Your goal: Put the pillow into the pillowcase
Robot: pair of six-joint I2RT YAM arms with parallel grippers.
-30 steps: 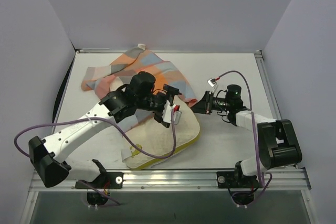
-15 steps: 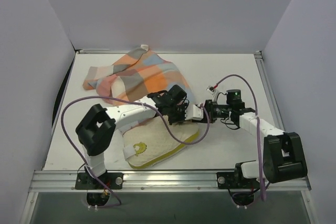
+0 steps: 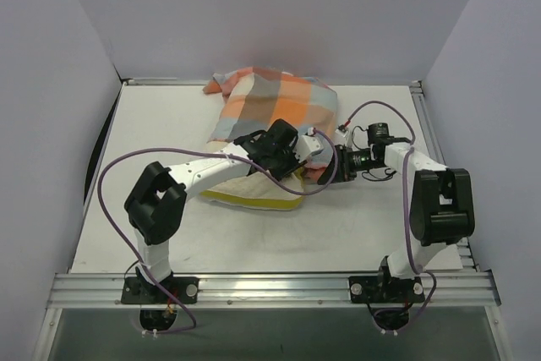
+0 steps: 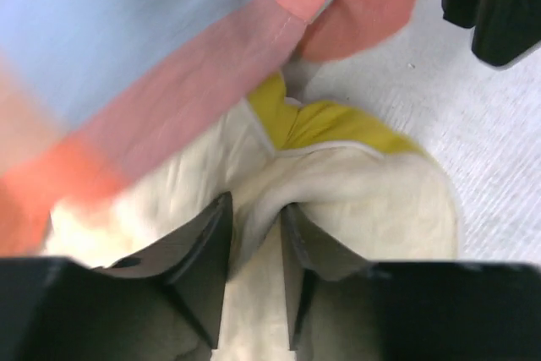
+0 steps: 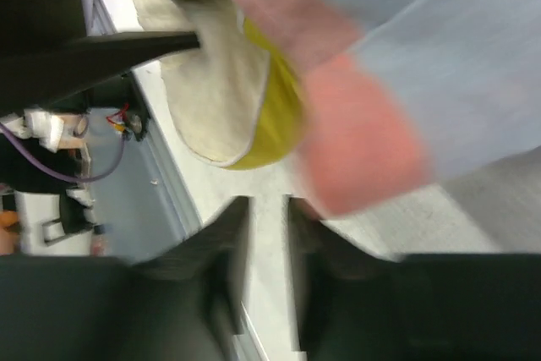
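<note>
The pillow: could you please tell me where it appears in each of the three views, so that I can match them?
Top external: the pillow peeks out at centre, under the near side of the pillowcase.
Left wrist: lower middle and right; the left gripper pinches a fold of it.
Right wrist: upper left of centre.
Shared landmark: its yellow side edge, next to the pillowcase hem.

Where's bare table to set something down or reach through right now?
Free: back left of the table, between the left wall and the pillowcase; also the front strip between the pillow and the near rail. Crowded: centre-right, where the left gripper and right gripper meet at the pillow's edge. A cable loops over the back right.
</note>
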